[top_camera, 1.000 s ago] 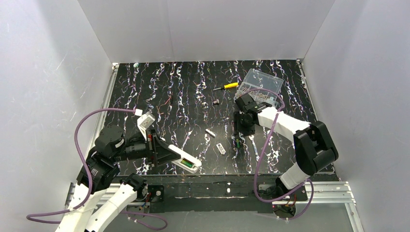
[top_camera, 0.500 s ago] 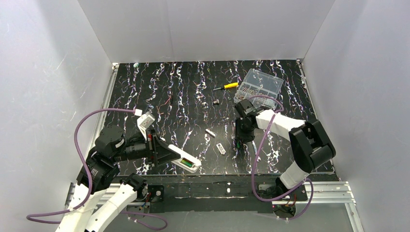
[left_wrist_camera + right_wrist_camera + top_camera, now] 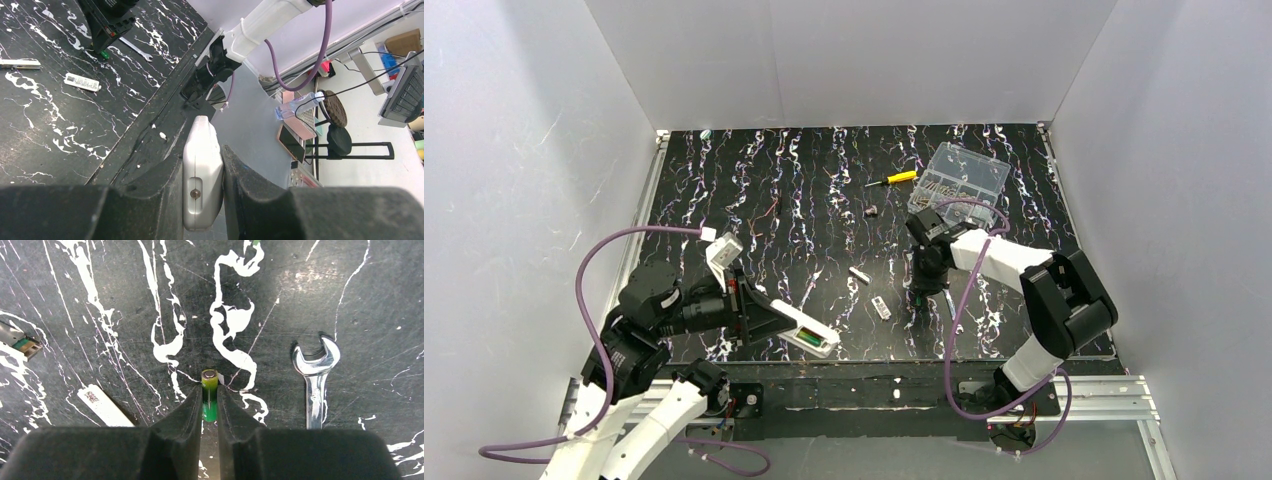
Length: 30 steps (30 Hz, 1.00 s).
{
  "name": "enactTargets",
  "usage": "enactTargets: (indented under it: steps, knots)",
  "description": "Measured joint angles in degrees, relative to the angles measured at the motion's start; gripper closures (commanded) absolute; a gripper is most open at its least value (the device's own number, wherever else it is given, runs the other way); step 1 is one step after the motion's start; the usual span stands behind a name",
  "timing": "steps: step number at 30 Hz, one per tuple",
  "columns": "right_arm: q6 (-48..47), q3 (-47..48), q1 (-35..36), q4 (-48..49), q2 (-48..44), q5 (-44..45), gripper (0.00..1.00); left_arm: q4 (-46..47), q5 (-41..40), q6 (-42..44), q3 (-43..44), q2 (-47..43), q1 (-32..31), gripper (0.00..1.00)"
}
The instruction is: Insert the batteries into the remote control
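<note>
**Q:** What do you see from overhead?

**A:** My left pincer (image 3: 779, 320) sits at the near left of the table (image 3: 804, 200), clamped on the remote control (image 3: 816, 338). The handset juts toward the middle with its open back up, and a green loaded battery (image 3: 807, 341) lies in the bay. My right pincer (image 3: 920, 288) points down at the table right of centre, with the loose battery (image 3: 917, 297) showing as a speck of green at its tips. A wrench (image 3: 951, 305) lies just to its right and a white-and-dark cover piece (image 3: 881, 308) to its left. A small white-silver stick (image 3: 859, 273) is a little beyond that. Farther back are a yellow-handled screwdriver (image 3: 894, 179) and a clear plastic box (image 3: 959, 178).

**Q:** And from your left wrist?

**A:** My fingers (image 3: 162, 195) press the remote control (image 3: 202, 175) on both long sides, so the gap is only as wide as the handset, which I see edge-on. Across the table my right pincer (image 3: 106, 45) holds the loose battery (image 3: 104, 53).

**Q:** And from your right wrist?

**A:** My fingers (image 3: 186, 415) are almost together, pinching the loose battery (image 3: 209, 396) by its sides. Its metal cap pokes out past the tips. I cannot tell whether it touches the table. The wrench (image 3: 315, 375) lies apart on the right and the cover piece (image 3: 104, 405) on the left.
</note>
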Motion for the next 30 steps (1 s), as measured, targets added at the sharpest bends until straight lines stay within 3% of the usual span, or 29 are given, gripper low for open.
enactTargets:
  steps: [8, 13, 23, 30]
  knots:
    - [6.49, -2.71, 0.02, 2.29, -2.27, -0.31, 0.99, -0.55, -0.17, 0.04, -0.61, -0.85, 0.0, 1.0]
    - [14.08, -5.11, 0.07, 3.85, -4.55, -0.81, 0.99, -1.64, -0.55, 0.26, -0.61, -1.11, 0.0, 1.0]
    - [39.63, -10.21, 0.28, 3.63, -15.87, 3.8, 0.99, -2.32, -1.51, 0.46, -0.61, -1.62, 0.0, 1.0]
    - [48.96, -8.68, 0.28, -1.88, -13.09, 7.39, 0.99, -2.34, -1.92, 0.44, -0.63, -1.86, 0.0, 1.0]
